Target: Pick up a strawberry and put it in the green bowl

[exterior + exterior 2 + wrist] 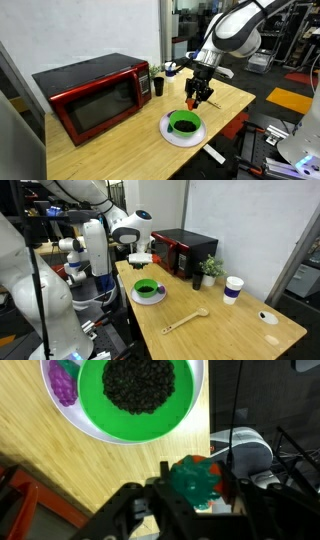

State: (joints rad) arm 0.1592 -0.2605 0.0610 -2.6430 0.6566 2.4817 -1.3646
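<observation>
My gripper is shut on the strawberry, a red fruit piece with a large green leafy top that faces the wrist camera. The green bowl with a dark inside sits on a white plate, just ahead of the gripper in the wrist view. In both exterior views the gripper hangs a little above the bowl and plate. The strawberry shows as a small red piece in the first exterior view.
A purple fruit piece lies on the plate beside the bowl. A red microwave stands on the wooden table. A dark cup, a white cup, a small plant and a wooden spoon are on the table.
</observation>
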